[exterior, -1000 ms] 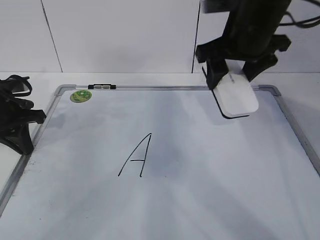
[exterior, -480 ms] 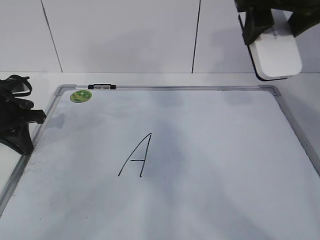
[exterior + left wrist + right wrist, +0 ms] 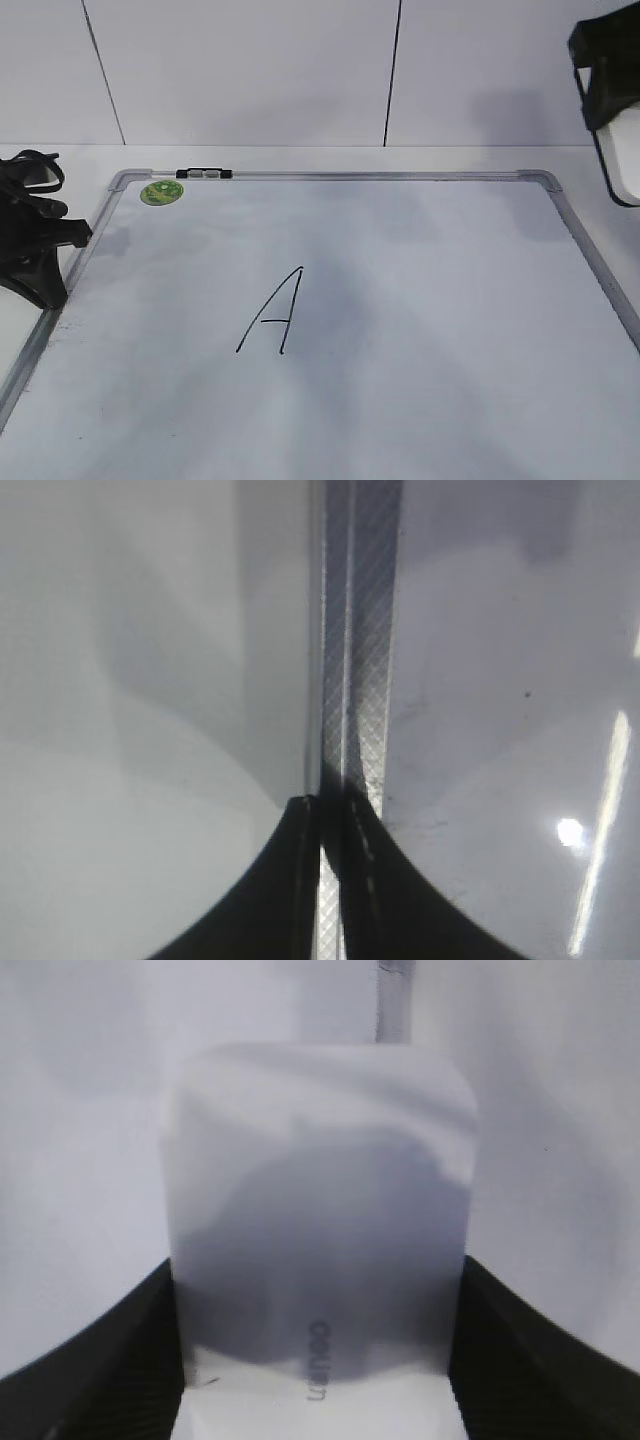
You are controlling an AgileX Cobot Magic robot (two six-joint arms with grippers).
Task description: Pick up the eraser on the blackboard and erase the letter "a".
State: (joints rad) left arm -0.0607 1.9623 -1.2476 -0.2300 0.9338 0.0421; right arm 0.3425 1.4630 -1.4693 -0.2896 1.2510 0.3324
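Note:
The eraser [image 3: 320,1200], a white rounded block with a small grey logo, is held between the black fingers of my right gripper [image 3: 318,1360]. In the exterior view this gripper [image 3: 608,105] is at the far right edge, beyond the right frame of the blackboard [image 3: 430,300], and only a strip of the eraser [image 3: 625,165] shows. A tall capital "A" [image 3: 272,312] is written mid-board; no small letter "a" shows. My left gripper [image 3: 40,255] rests at the board's left edge, shut and empty, with its tips [image 3: 330,815] over the silver frame [image 3: 360,630].
A round green sticker [image 3: 161,192] and a small black-and-grey clip [image 3: 203,173] sit at the board's top left. White tiled wall stands behind the table. The board's frame runs along the top [image 3: 380,176] and the right side.
My right gripper, holding the eraser, has moved from the board's top right corner up and to the right, now mostly past the view's right edge. The left arm has not moved.

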